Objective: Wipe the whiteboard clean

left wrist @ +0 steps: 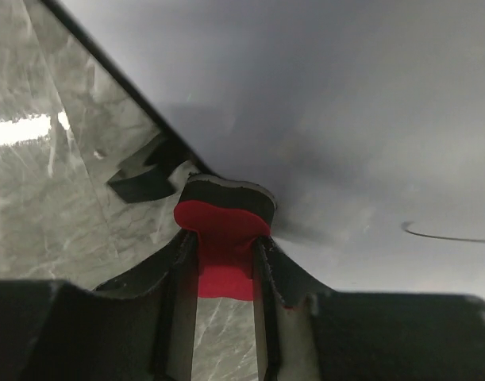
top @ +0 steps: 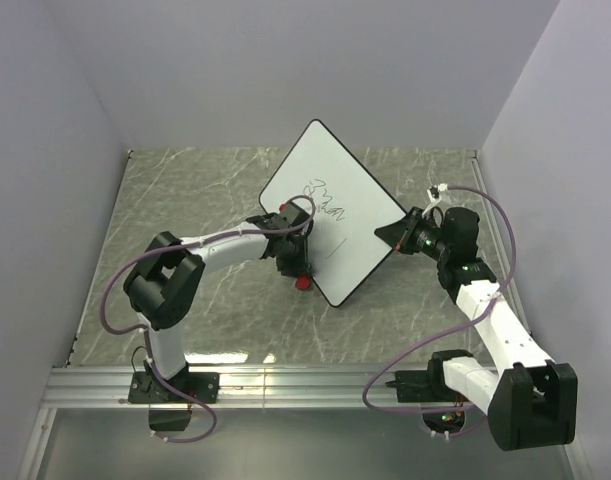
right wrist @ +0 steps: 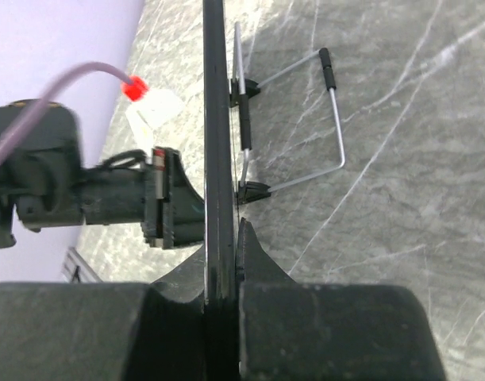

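Observation:
The whiteboard (top: 335,205) stands tilted at the table's middle, with black scribbles (top: 325,195) on its face. My left gripper (top: 293,258) is shut on the small red-and-black eraser (top: 303,282) at the board's lower left edge. In the left wrist view the eraser (left wrist: 224,226) sits between my fingers, its black pad against the white board (left wrist: 345,119), with a marker line (left wrist: 448,236) at the right. My right gripper (top: 395,235) is shut on the board's right rim. In the right wrist view the rim (right wrist: 219,119) shows edge-on between the jaws of my right gripper (right wrist: 224,238).
The board's wire stand (right wrist: 306,119) folds out behind it over the grey marble table (top: 185,200). The left arm's wrist (right wrist: 83,198) shows beyond the board. Walls close in at the left, back and right. A metal rail (top: 285,385) runs along the near edge.

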